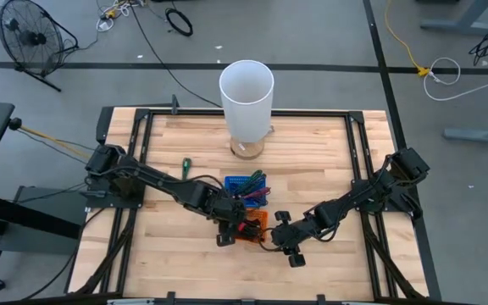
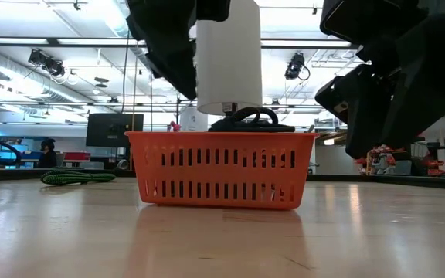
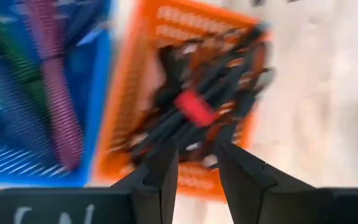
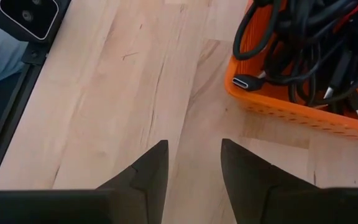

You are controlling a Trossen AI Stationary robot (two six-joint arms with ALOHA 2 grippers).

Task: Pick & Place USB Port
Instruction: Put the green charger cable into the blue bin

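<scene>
Left gripper (image 1: 237,227) above orange basket (image 1: 255,229)

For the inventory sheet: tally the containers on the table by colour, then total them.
Orange basket: 1
Blue basket: 1
White cylinder: 1
Total: 3

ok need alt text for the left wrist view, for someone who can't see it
The left gripper, fingers apart and empty, hangs over an orange basket packed with tangled black cables, one with a red part. Beside the orange basket sits a blue basket holding purple and green cables, both on the wooden table.
</scene>
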